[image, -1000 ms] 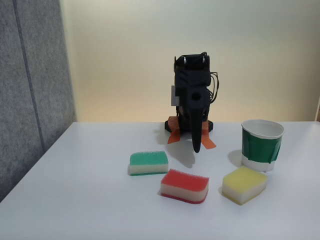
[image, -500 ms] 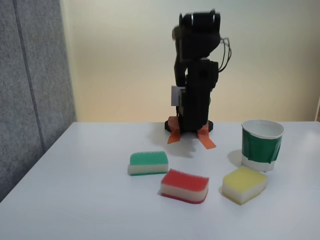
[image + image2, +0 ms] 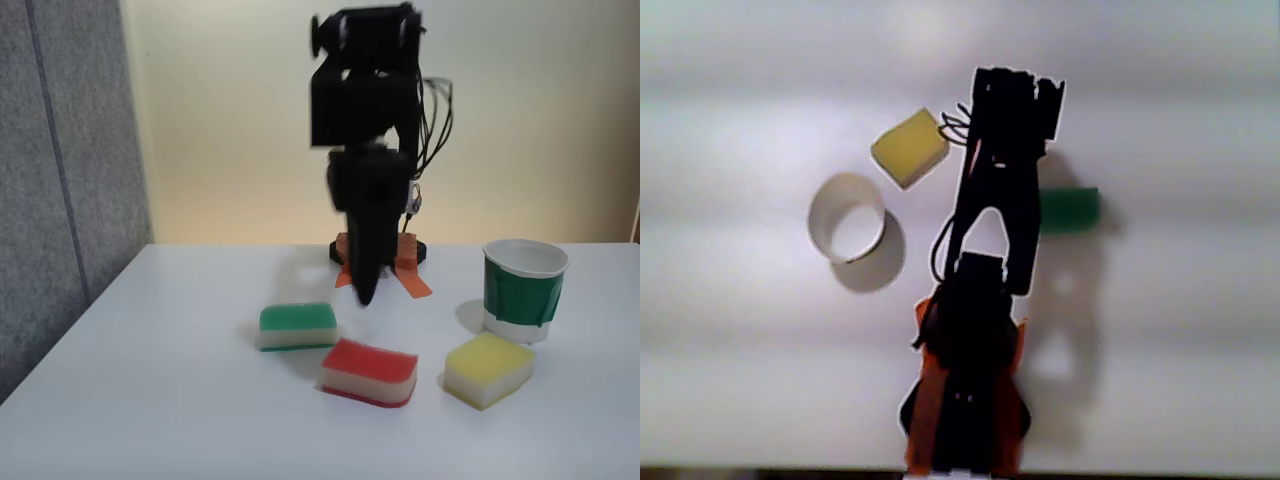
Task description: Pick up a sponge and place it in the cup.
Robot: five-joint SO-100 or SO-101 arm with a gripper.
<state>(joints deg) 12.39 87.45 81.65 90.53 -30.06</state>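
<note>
In the fixed view, we see the arm raised over the white counter (image 3: 150, 400), its gripper (image 3: 366, 293) pointing down and hanging behind the row of sponges, clear of all of them. The tip is blurred and reads as 1 dark taper, so we cannot tell whether the fingers are parted or closed; nothing appears to be held. We judge the arm is set high so it can come down onto a sponge from above. The sponge (image 3: 369, 372) lies flat near the front, red face up, apart from its neighbours. The green-topped sponge (image 3: 297, 326) sits just to its left and further back, the yellow sponge (image 3: 488, 369) to its right. The cup (image 3: 523, 290) stands upright and open behind the yellow sponge, very close to it. That yellow sponge lies between the red one and the cup, so we expect a carry would have to pass over it.

In the other view, looking down, the arm's black body covers the middle of the counter (image 3: 1190, 330). We see the cup (image 3: 845, 217) with its empty white mouth, the yellow sponge (image 3: 909, 148) near it, and part of the green-topped sponge (image 3: 1072, 210) showing past the arm.
</note>
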